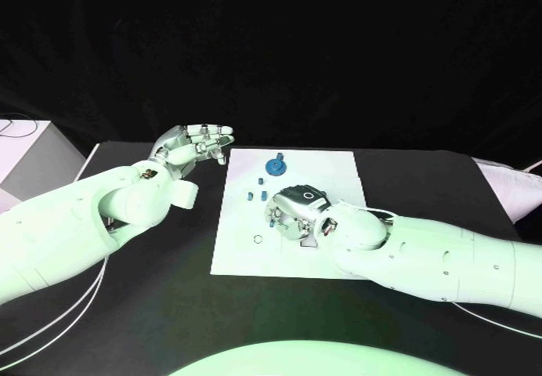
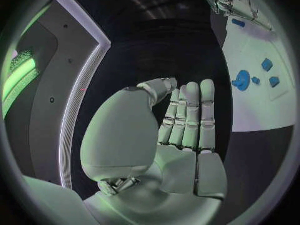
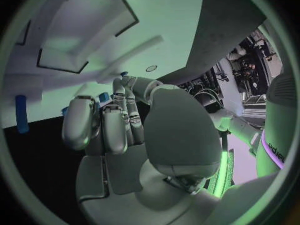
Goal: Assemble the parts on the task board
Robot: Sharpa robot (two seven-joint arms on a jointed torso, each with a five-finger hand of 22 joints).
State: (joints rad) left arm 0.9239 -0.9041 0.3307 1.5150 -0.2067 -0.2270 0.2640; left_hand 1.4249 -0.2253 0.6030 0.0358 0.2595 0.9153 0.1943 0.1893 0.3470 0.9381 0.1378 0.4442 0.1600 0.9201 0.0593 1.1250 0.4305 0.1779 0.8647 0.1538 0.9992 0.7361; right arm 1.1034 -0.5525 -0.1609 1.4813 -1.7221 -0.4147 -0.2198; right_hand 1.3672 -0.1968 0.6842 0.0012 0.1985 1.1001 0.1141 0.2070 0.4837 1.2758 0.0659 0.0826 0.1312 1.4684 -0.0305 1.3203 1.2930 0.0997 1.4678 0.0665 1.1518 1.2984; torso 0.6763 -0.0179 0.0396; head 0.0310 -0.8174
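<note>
Black table (image 1: 135, 290) carries the white task board (image 1: 327, 176) at its middle. Right robot hand (image 1: 296, 210) sits low over the board's centre, fingers curled downward; cannot tell whether it pinches anything. Left robot hand (image 1: 194, 145) is raised off the board's far-left corner, palm turned sideways, fingers straight and side by side, holding nothing. Round blue part (image 1: 275, 166) lies on the board's far side; a small blue part (image 1: 251, 197) lies just beside the right robot hand.
</note>
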